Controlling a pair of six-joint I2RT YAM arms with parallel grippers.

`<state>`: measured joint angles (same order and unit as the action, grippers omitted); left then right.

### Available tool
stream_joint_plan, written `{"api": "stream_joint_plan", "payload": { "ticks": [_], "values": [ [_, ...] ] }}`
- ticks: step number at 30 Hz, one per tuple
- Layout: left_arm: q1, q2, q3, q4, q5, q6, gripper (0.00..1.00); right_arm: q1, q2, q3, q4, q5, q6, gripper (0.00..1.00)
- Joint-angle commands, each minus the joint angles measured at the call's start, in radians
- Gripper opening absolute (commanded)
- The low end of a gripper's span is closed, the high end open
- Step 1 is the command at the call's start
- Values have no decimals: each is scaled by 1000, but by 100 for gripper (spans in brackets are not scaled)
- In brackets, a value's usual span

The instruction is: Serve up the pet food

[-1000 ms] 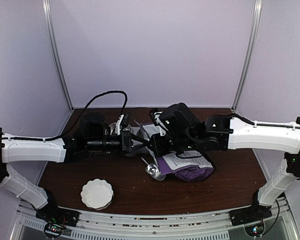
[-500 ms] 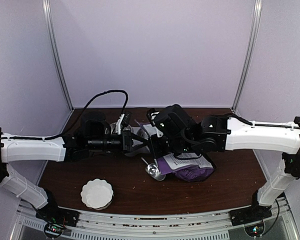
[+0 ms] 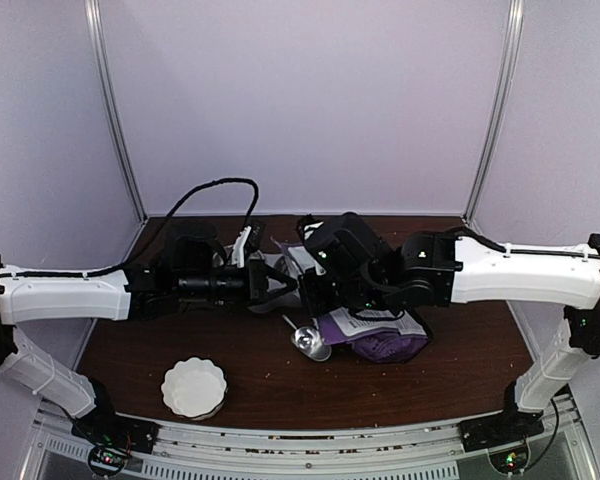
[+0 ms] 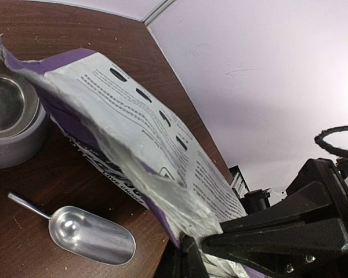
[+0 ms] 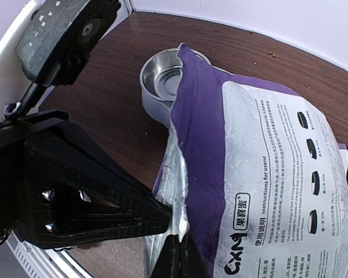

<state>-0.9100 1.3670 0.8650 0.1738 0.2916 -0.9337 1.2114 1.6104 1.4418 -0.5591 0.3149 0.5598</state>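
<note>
Bag (image 3: pixel 380 338) lies at the centre of the table (image 3: pixel 460 375), mouth raised leftward, where the left gripper (image 4: pixel 188 258) and right gripper (image 5: pixel 177 255) meet it from opposite sides. Bowl (image 4: pixel 8 113) stands left of and behind the mouth; scoop (image 3: pixel 308 338) lies just before the bag; dish (image 3: pixel 193 388) sits well apart, near left.

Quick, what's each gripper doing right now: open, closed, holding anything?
Left gripper: closed, pinching the top edge of the bag.
Right gripper: closed, pinching the same bag edge.
</note>
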Motion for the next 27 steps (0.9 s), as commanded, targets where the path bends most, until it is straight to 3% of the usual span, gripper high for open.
{"api": "stream_joint_plan", "payload": {
  "ticks": [1, 14, 27],
  "values": [
    [22, -11, 12, -75, -78, 19, 0, -12, -21, 24, -94, 140, -5, 0],
    [22, -13, 11, -54, -65, 19, 0, -12, -42, 12, -79, 135, -6, 0],
    [25, -57, -23, -126, -161, -25, 0, -50, -135, 49, -186, 260, -30, 0]
  ]
}}
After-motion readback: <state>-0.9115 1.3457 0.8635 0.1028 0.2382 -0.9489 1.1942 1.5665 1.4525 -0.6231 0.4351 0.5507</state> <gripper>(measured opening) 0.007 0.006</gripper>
